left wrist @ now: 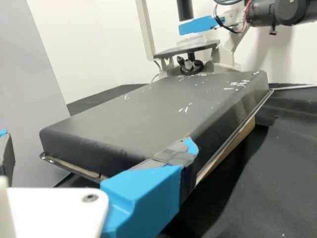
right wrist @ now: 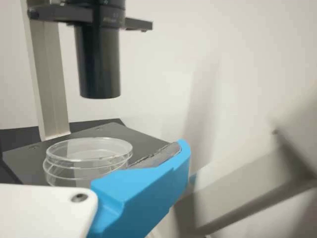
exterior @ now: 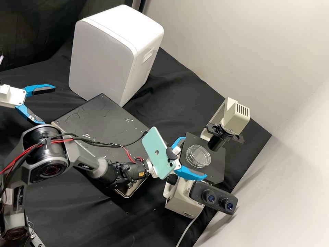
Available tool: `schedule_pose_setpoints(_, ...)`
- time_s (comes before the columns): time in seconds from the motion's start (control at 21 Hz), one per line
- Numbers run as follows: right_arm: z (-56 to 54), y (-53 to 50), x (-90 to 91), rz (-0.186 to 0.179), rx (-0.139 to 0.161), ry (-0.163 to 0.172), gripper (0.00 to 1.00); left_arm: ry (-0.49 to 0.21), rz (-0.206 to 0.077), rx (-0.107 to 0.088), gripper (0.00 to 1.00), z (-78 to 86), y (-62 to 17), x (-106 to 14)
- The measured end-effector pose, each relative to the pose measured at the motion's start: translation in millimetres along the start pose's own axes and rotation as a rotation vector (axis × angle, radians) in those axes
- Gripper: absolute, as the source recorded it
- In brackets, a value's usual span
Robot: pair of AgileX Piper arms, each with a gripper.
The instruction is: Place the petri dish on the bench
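Dish [exterior: 198, 156] on stage [exterior: 216, 171], pickup step; right tool [exterior: 195, 157] spread wide near it; next I ease in and pinch gently.

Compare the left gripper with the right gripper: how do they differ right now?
The left gripper is beside the black tray; the right gripper is at the microscope stage. The left gripper faces the tray; the right gripper faces the petri dish on the stage. Both are open, holding nothing, with blue fingers.
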State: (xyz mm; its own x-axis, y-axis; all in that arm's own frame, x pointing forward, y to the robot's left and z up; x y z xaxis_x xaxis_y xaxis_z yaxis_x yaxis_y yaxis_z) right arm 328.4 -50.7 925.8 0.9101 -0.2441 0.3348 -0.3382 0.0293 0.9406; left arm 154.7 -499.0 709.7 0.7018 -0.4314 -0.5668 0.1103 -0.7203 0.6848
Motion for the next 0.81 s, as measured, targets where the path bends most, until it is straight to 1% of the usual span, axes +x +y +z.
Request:
schedule_pose_setpoints(0.05, -0.5, -3.7, 2.1, -0.011, -0.008, -0.004, 1.0, 0.0, -0.003, -0.001, 1.0, -0.1, -0.5, 0.2)
schedule_pose_setpoints(0.1, -0.9, -6.9, 4.5, -0.015, -0.022, -0.005, 1.0, -0.002, -0.007, -0.002, 1.0, 0.3, -1.3, 0.5)
schedule_pose_setpoints(0.14, -1.2, -8.6, 6.2, -0.018, -0.027, -0.007, 1.0, -0.004, -0.011, -0.001, 1.0, 0.8, -2.0, 0.8)
schedule_pose_setpoints(0.19, -1.4, -10.7, 8.4, -0.024, -0.039, -0.007, 1.0, -0.003, -0.012, 0.01, 1.0, 0.9, -2.3, 1.0)
schedule_pose_setpoints(0.24, -2.0, -11.8, 11.0, -0.023, -0.043, -0.01, 1.0, -0.002, -0.012, 0.015, 1.0, 1.0, -2.3, 1.1)
schedule_pose_setpoints(0.29, -2.0, -12.2, 12.9, -0.02, -0.051, -0.016, 1.0, -0.004, -0.012, 0.015, 1.0, 1.4, -2.3, 1.1)
schedule_pose_setpoints(0.38, -2.1, -13.9, 16.5, -0.019, -0.056, -0.02, 1.0, 0.004, -0.011, 0.011, 1.0, 1.2, -2.2, 1.2)
schedule_pose_setpoints(0.48, -1.5, -13.8, 18.7, -0.006, -0.056, -0.032, 1.0, 0.007, -0.007, 0.011, 1.0, 0.8, -1.6, 1.9)
schedule_pose_setpoints(0.52, -1.7, -13.9, 19.4, -0.008, -0.055, -0.036, 1.0, 0.009, -0.004, 0.01, 1.0, 0.5, -1.0, 2.5)
schedule_pose_setpoints(0.62, -1.9, -13.5, 20.6, -0.004, -0.071, -0.037, 1.0, 0.014, -0.005, 0.01, 1.0, 0.0, -1.2, 2.7)
schedule_pose_setpoints(0.67, -1.8, -14.0, 22.1, -0.003, -0.069, -0.037, 1.0, 0.018, -0.007, 0.007, 1.0, -0.4, -1.6, 2.8)
schedule_pose_setpoints(0.71, -1.7, -14.8, 24.0, 0.001, -0.068, -0.041, 1.0, 0.018, -0.011, 0.006, 1.0, -0.4, -2.3, 3.1)
schedule_pose_setpoints(0.81, 0.7, -19.4, 29.1, 0.002, -0.08, -0.054, 1.0, 0.022, -0.013, 0.003, 1.0, -0.6, -2.9, 3.4)
